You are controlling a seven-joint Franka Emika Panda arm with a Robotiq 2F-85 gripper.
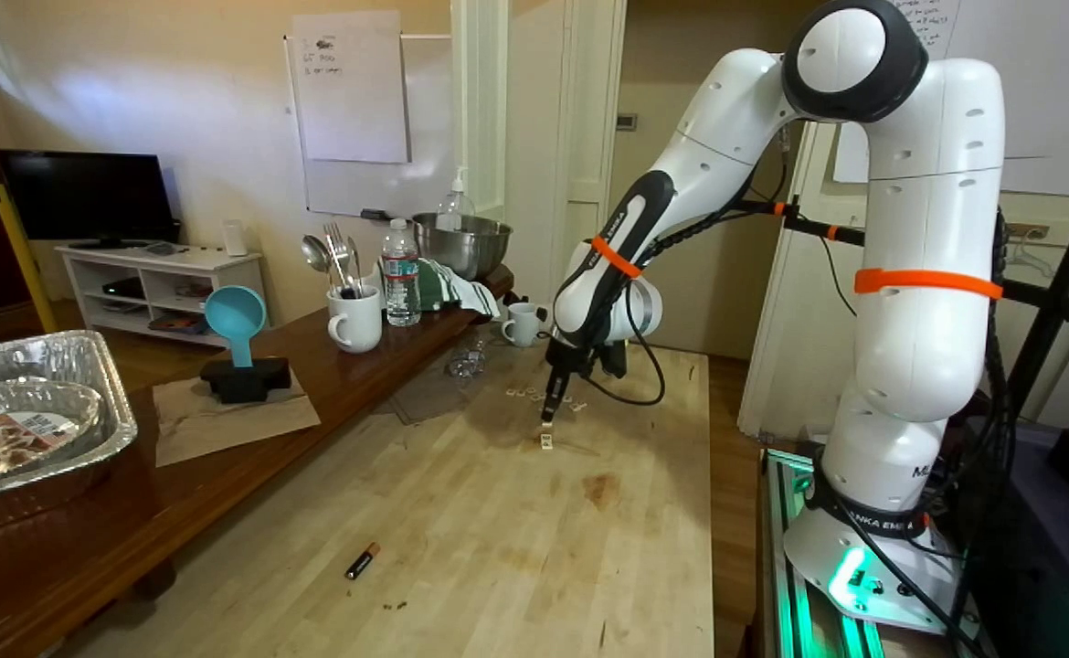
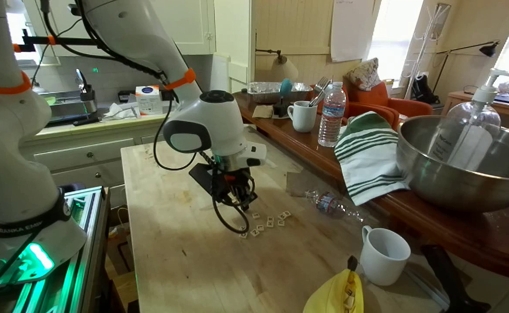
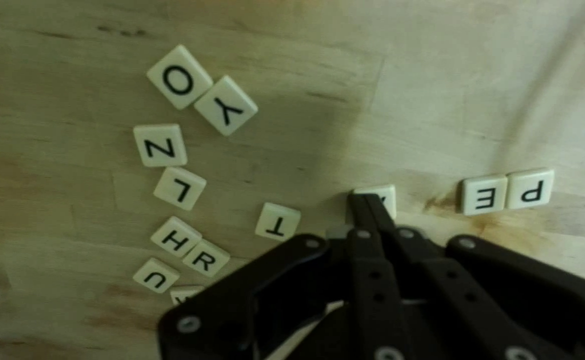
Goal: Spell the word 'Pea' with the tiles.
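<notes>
The P tile (image 3: 530,188) and E tile (image 3: 484,195) lie edge to edge on a pale wooden table (image 1: 498,567). Just along from the E, with a gap between, the gripper (image 3: 364,196) hangs over a third tile (image 3: 386,202), its fingers clenched against each other. They cover most of that tile's letter; whether they touch it cannot be told.

A T tile (image 3: 277,221) lies near, on the side away from the pair. Beyond it spread an O tile (image 3: 178,77) beside a Y tile (image 3: 226,106), an N or Z tile (image 3: 160,145), an L tile (image 3: 179,188), an H tile (image 3: 176,236) beside an R tile (image 3: 205,258), a U tile (image 3: 156,275) and a partly hidden tile (image 3: 185,293).

In both exterior views, the white arm (image 1: 708,169) leans over the table; a cutlery mug (image 1: 355,324), an upright bottle (image 1: 401,279) and a steel bowl (image 2: 446,187) stand on a dark ledge (image 1: 343,384). In an exterior view, a battery (image 1: 362,561) lies on the table.
</notes>
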